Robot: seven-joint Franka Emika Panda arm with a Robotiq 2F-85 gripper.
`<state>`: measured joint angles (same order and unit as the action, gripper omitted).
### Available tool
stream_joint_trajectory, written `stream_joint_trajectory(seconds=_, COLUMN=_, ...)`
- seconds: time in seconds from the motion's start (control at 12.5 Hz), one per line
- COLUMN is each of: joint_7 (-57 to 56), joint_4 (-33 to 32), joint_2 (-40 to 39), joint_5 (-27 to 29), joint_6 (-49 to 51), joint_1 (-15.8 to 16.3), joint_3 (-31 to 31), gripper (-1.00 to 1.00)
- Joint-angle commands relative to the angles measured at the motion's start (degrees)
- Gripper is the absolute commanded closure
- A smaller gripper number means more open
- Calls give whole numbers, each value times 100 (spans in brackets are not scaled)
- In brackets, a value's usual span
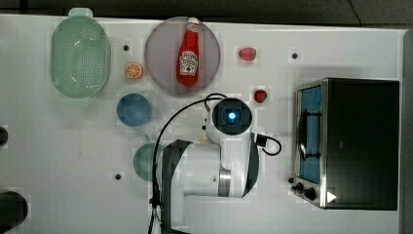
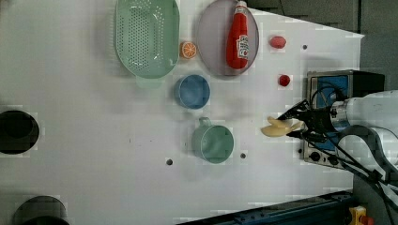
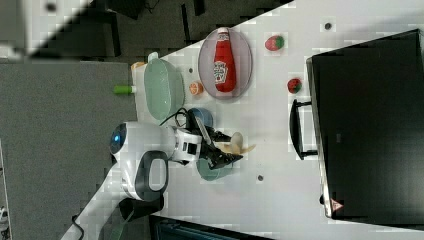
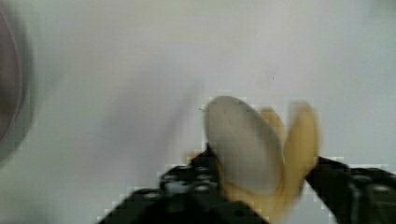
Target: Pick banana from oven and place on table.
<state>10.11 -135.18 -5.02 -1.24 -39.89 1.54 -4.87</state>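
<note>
Black gripper (image 2: 300, 123) fingers flank the banana (image 2: 280, 127) in the left view, one above its far end and one below; whether they pinch it or have let go cannot be told. In the wrist view the banana (image 4: 247, 149) sits between the two dark fingers (image 4: 187, 186), its pale flesh and yellow peel strips pointing away from the camera over the white table (image 4: 116, 70).

Going across the left view from its left: a green colander (image 2: 146, 37), an orange slice (image 2: 188, 49), a blue bowl (image 2: 192, 91), a green cup (image 2: 213, 143), a grey plate (image 2: 209, 42) carrying a ketchup bottle (image 2: 238, 40), then the banana, the gripper and the oven (image 2: 338, 82) at the left view's right. The banana lies over open table (image 2: 94, 117) between the green cup and the oven, clear of both. In the right view the banana (image 3: 235, 145) projects from the gripper (image 3: 222, 147) toward the oven's (image 3: 370, 125) handle, well short of it.
</note>
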Motion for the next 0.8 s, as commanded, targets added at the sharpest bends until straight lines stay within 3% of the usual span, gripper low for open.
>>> stream_joint_trajectory(seconds=0.08, joint_7=173, joint_4=136, joint_2=314, joint_5=-89, joint_6=-88, joint_1=12, joint_3=-76, gripper=-97)
stream_joint_trajectory(seconds=0.4, joint_7=78, joint_4=892, joint_2=1112, joint_5=-93, joint_6=523, joint_1=24, joint_3=-58, gripper=-100)
stream_joint_trajectory(seconds=0.8, joint_7=-246, joint_4=2554, joint_2=1819, joint_5=-119, joint_6=3293, joint_1=35, joint_3=-13, gripper=-100)
